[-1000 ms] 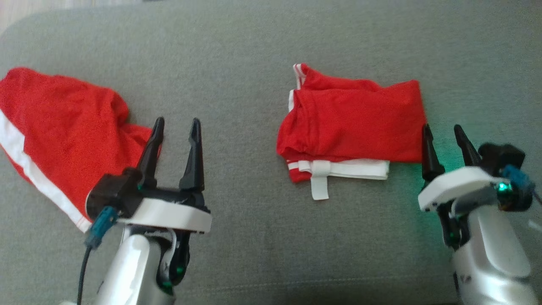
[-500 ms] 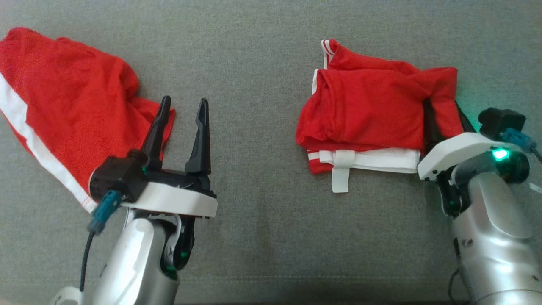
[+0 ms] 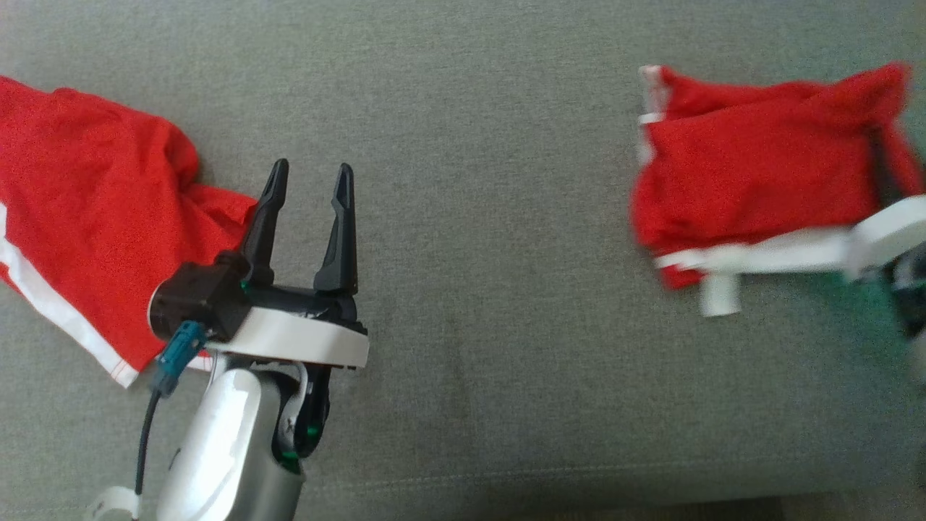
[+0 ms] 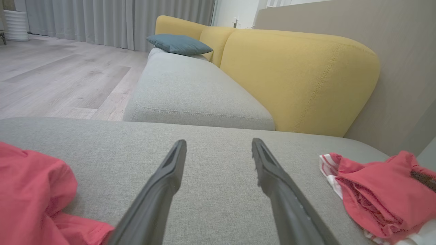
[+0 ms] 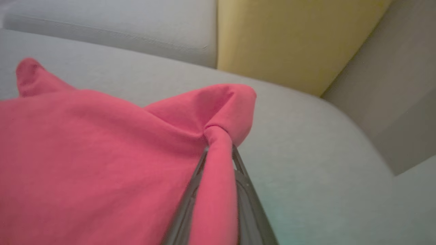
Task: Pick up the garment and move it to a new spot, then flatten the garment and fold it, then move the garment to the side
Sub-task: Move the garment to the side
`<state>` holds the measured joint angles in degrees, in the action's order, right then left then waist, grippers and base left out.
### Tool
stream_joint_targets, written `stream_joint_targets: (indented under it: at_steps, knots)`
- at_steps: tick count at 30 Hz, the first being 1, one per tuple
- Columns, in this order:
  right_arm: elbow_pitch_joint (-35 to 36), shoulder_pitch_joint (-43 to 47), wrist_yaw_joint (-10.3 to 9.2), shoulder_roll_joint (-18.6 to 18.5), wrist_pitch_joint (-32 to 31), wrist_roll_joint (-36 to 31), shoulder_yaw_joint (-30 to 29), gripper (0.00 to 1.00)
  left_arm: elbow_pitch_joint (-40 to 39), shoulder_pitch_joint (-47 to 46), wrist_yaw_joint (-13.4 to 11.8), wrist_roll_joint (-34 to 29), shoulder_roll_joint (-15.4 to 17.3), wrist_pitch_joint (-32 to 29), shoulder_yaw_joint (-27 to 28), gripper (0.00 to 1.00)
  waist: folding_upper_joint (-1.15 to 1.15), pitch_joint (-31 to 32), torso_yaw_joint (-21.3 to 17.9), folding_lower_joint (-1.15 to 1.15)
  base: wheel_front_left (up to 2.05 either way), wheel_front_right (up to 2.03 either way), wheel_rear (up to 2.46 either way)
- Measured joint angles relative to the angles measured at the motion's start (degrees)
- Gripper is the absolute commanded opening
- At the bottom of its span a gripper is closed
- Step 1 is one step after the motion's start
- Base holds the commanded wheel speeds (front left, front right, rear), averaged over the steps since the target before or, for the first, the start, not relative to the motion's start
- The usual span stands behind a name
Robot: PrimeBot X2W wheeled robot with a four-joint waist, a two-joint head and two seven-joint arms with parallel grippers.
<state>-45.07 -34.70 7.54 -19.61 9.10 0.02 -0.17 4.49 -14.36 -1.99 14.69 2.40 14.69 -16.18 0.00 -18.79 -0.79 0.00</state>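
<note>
Where the grey seat cushion spreads beneath the left gripper, a yellow backrest rises well beyond its fingertips. A loose red cloth lies just beside that gripper, on its left; its fingers stand apart with nothing between them. The folded red garment lies off to its right, at the right gripper, whose fingers are pinched together on a bunched corner of it.

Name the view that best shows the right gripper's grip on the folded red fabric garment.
Right wrist view: the right gripper is shut on a pinched corner of the folded red fabric garment. The head view blurs it at its right edge; the left wrist view shows it small.
</note>
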Motion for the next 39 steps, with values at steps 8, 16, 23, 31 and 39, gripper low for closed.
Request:
stream_joint_targets:
  at_steps: [8,16,23,31,39]
  knots:
    - [-1.86,-4.91,0.0,-11.56,0.48,-4.63,-4.17,0.0,-0.01,-0.15,0.01,0.21,0.0,0.0,-0.19,1.0,0.0,-0.52,0.41,0.0,0.0,0.0,0.0]
    - [-2.12,-4.99,0.0,-11.88,1.59,-5.55,-5.71,0.0,-0.13,-0.15,0.01,0.6,0.0,0.0,-0.1,1.0,0.0,-0.91,1.65,0.0,0.0,0.0,0.0]
    - [-2.12,-5.0,0.0,-11.54,2.12,-5.08,-6.64,0.37,-0.14,-0.11,0.01,0.6,0.0,0.0,0.0,1.0,0.0,-0.68,1.79,0.0,0.0,0.0,0.0]
    - [-1.44,-5.0,0.0,-9.51,3.26,-2.96,-7.24,1.0,0.03,-0.02,0.04,0.59,0.0,0.0,0.14,1.0,0.0,0.43,1.12,0.0,0.0,0.0,0.0]
    - [4.72,-4.58,0.0,-3.76,4.94,-0.67,-5.63,1.0,0.57,0.34,0.07,0.6,0.0,0.0,0.41,1.0,0.0,3.48,0.62,0.0,0.0,0.0,0.0]
